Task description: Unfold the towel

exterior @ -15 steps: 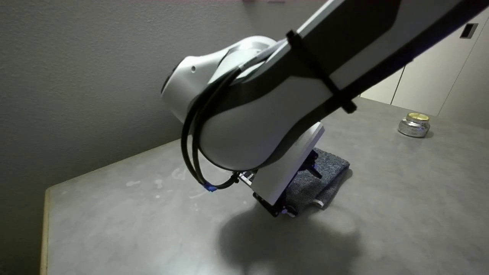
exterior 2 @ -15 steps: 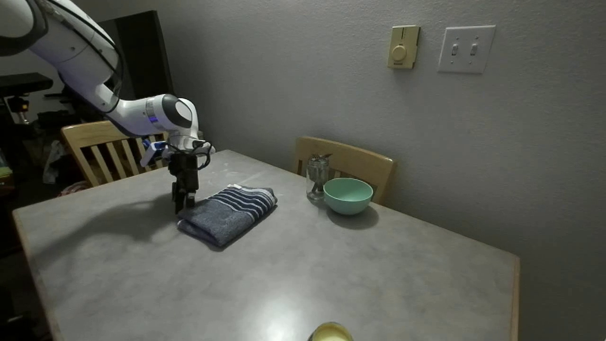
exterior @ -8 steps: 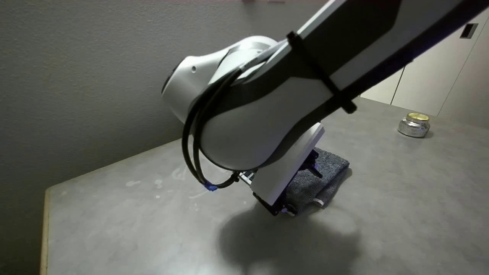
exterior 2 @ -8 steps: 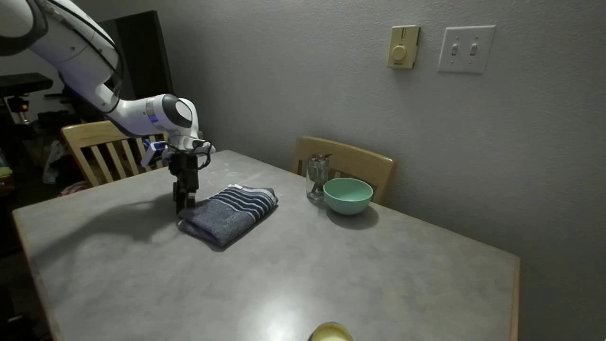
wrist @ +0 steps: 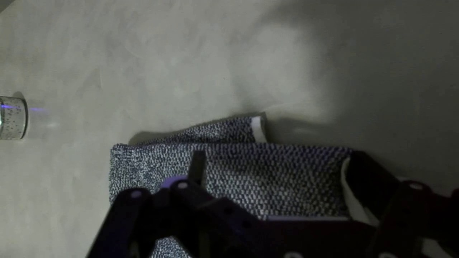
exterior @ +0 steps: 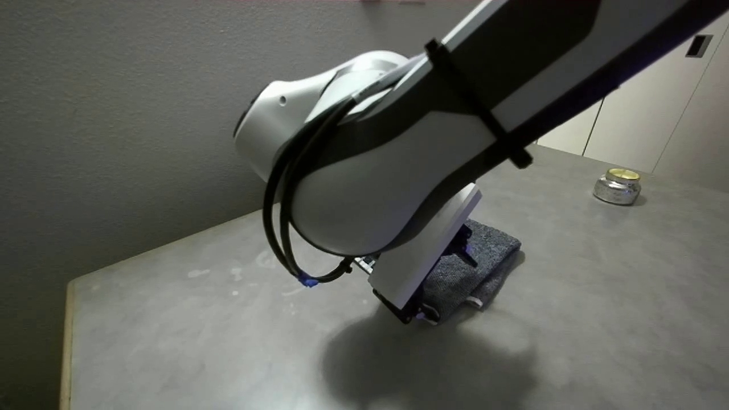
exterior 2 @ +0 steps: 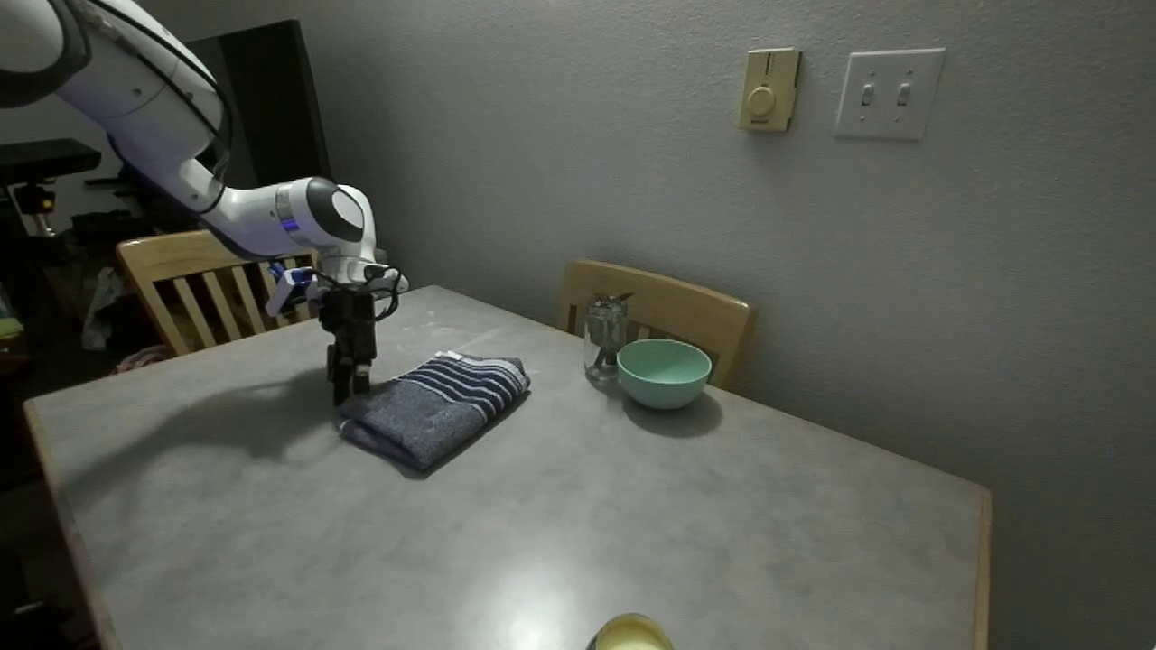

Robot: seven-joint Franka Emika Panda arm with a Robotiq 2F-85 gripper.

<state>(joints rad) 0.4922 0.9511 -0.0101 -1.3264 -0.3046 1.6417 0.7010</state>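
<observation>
The towel (exterior 2: 433, 417) lies folded on the table in both exterior views. Its striped end points away from my gripper, and its plain blue-grey part (exterior: 491, 246) is nearest to it. My gripper (exterior 2: 350, 394) points down at the towel's near end. In the wrist view my gripper (wrist: 279, 164) is open, its jaws wide apart. One finger (wrist: 197, 165) is over the towel's textured face. The other finger is at the towel's white-hemmed edge. A lower flap (wrist: 222, 130) with a white hem sticks out from under the fold. Whether the fingers touch the cloth cannot be told.
A teal bowl (exterior 2: 664, 375) and a glass jar with utensils (exterior 2: 605, 338) stand near the table's wall side. A silver candle jar (exterior: 617, 188) also shows in the wrist view (wrist: 12, 118). Chairs (exterior 2: 664, 293) and a wall border the table.
My arm and gripper have shifted very slightly, a little to the left in both exterior views. The towel lies almost unchanged. The jaws look open throughout.
</observation>
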